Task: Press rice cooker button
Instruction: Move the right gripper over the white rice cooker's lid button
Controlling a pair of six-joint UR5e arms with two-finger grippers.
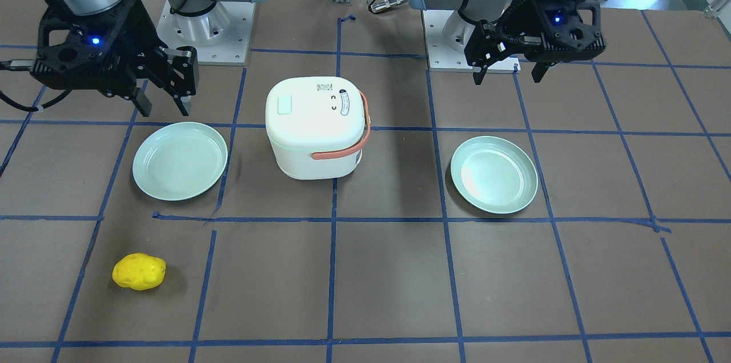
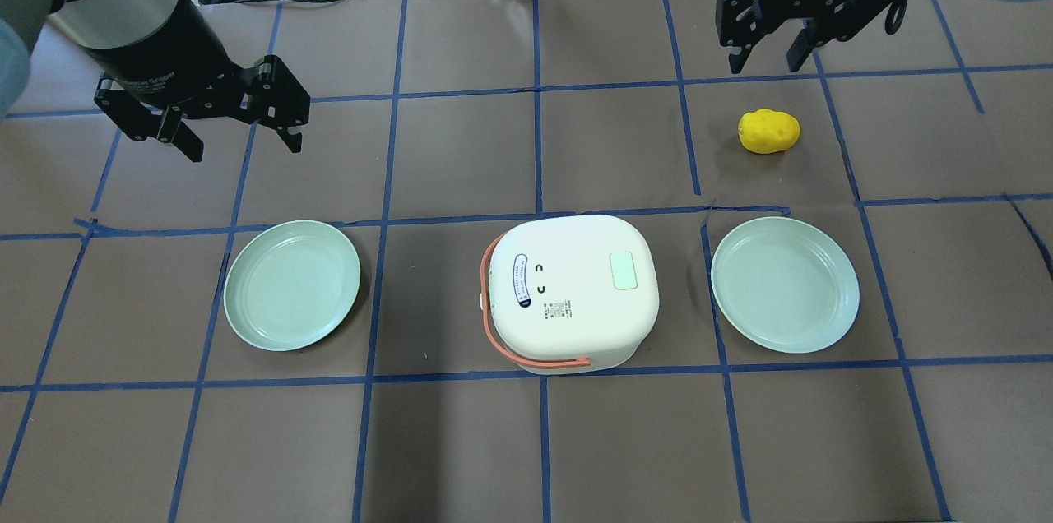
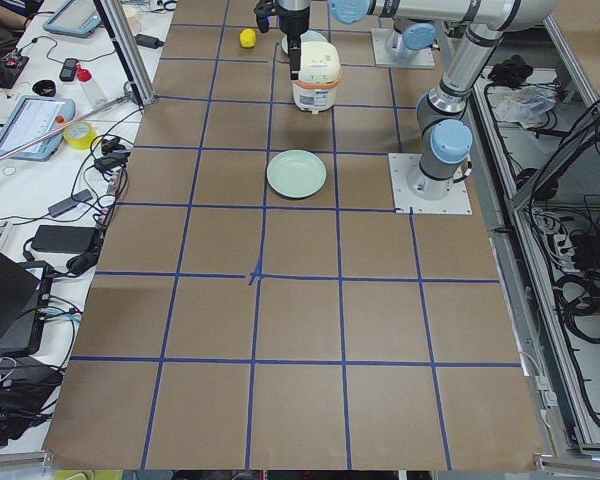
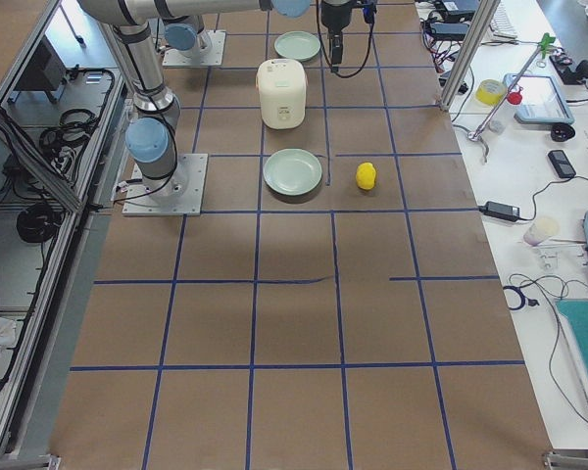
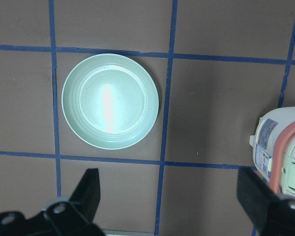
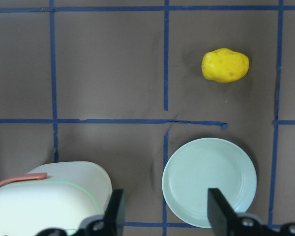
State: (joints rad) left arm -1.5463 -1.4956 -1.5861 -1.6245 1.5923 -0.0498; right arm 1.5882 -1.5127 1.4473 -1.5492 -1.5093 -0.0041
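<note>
Yellow potato (image 1: pixel 139 271) lies lower left. Rice cooker (image 1: pixel 317 126) stands centre frame on the counter (image 1: pixel 400 283), green button (image 1: pixel 284 105) on its lid. Left end effector (image 1: pixel 508 75), upper right, and right end effector (image 1: pixel 164 107), upper left, hang spread, empty. Risk: spread fingers straddle the button, or an off-centre press shoves the cooker.

The pincer (image 6: pixel 164 194) gapes at the bottom edge, holding nothing. On the blue-taped tabletop (image 6: pixel 108 64) sit a green plate (image 6: pixel 206 179) lower right, a white cooker (image 6: pixel 49 196) with an orange handle (image 6: pixel 17 181) lower left, and a yellow potato (image 6: pixel 225 65) upper right.
</note>
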